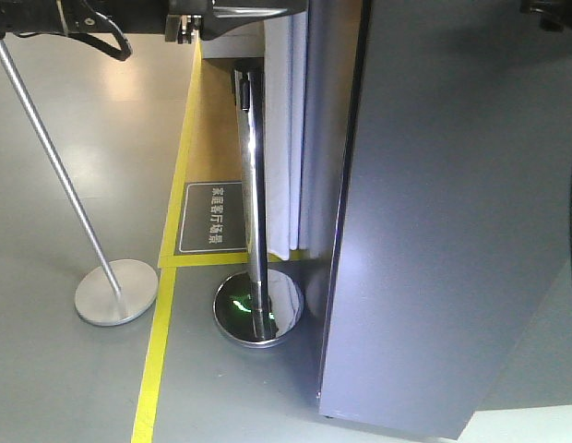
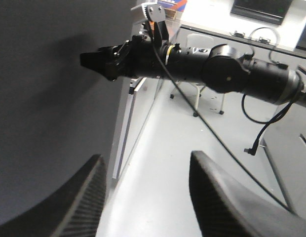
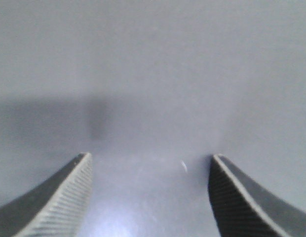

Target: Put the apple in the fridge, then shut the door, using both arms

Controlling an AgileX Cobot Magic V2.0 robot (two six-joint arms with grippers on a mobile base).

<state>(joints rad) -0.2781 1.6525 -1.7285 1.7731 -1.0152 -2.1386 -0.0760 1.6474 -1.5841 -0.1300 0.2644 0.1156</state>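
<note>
The apple is out of view in all three frames. The door's dark grey outer face fills the right of the front view, with a dark edge to its left; the fridge's inside is hidden. In the right wrist view my right gripper is open and empty, its fingers close to a plain grey face. The left wrist view shows the right arm reaching leftward, its gripper against the dark door surface. My left gripper is open over the pale floor, holding nothing.
A chrome stanchion on a round base stands just left of the door. A second, tilted post ends in a grey base. Yellow floor tape and a floor sign lie nearby. Chair legs stand behind the right arm.
</note>
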